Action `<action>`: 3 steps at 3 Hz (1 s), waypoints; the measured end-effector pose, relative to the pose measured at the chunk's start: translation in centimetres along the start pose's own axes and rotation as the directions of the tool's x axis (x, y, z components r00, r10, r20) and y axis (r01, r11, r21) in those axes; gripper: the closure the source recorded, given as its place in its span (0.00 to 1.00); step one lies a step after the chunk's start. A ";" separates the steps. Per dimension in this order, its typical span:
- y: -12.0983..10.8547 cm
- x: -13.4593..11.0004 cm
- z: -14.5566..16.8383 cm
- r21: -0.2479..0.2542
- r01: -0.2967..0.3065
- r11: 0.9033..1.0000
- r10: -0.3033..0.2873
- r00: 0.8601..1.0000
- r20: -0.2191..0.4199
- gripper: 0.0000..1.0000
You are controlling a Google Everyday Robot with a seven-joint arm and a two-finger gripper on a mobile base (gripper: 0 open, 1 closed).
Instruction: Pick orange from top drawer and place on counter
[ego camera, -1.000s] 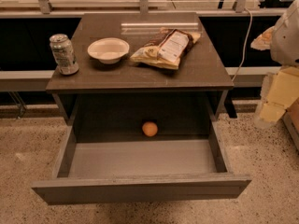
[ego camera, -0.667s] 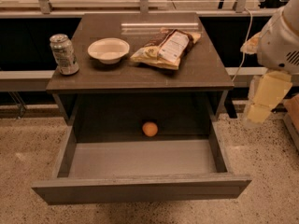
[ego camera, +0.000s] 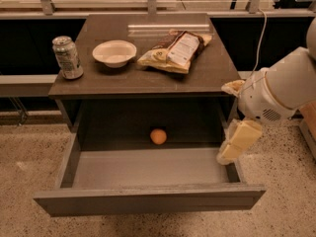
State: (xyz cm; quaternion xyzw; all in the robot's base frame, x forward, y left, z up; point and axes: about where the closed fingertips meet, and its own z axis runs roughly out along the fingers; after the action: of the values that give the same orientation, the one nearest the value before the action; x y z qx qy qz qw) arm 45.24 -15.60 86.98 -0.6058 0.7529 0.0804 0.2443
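The orange [ego camera: 158,136] lies at the back middle of the open top drawer [ego camera: 148,201], on its light grey bottom. The drawer is pulled far out below the counter [ego camera: 143,78]. My gripper [ego camera: 239,143] hangs from the white arm [ego camera: 281,90] at the right, just over the drawer's right wall and below the counter's front right corner. It is well to the right of the orange and holds nothing that I can see.
On the counter stand a silver can [ego camera: 67,57] at the left edge, a white bowl [ego camera: 114,52] beside it and a chip bag [ego camera: 175,51] at the middle right. Speckled floor [ego camera: 29,162] surrounds the cabinet. A rail [ego camera: 24,83] runs behind at the left.
The arm has swung in from the right edge, leftward and down, bringing the gripper to the drawer's right wall. The orange and the counter items have not moved.
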 end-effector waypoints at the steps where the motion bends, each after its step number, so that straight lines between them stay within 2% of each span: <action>1: 0.5 -0.6 3.7 0.030 -0.012 0.999 0.007 0.986 0.164 0.00; 2: -0.7 -2.1 4.2 0.167 0.004 0.986 -0.056 0.950 0.309 0.00; 3: -2.4 -2.8 3.1 0.285 0.045 0.958 -0.138 0.938 0.317 0.00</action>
State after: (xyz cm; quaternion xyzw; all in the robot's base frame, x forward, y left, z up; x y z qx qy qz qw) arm 48.77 -12.48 85.98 -0.5785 0.6751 0.0656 0.4530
